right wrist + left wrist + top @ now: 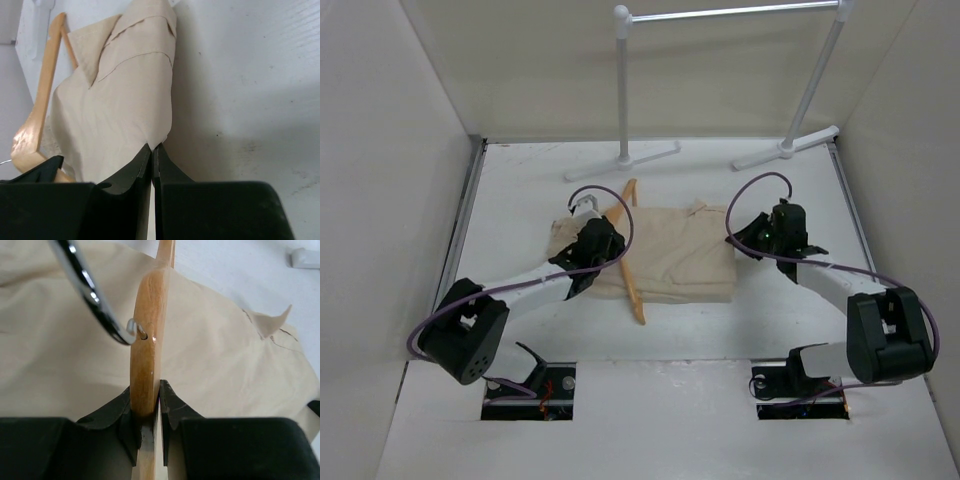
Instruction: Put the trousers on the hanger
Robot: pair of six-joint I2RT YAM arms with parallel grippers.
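**Left gripper (148, 392) clenched the hanger (148, 335); right gripper (152, 150) closed at the edge of the trousers (125, 100).**
The left jaws held the smooth wooden arm below its chrome hook (92, 297). The right jaws met at the cloth's right edge; whether they pinched it could not be told. The folded beige trousers lay mid-table, partly over the hanger. Bare white table (240, 75) lay to their right, and a white rack (623, 90) stood beyond.

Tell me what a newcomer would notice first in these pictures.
The beige trousers lie folded in the middle of the table, with the wooden hanger lying across their left part. The left pincer is clamped on the hanger near its metal hook, while the right pincer sits shut at the trousers' right edge. A white rack stands at the far side.
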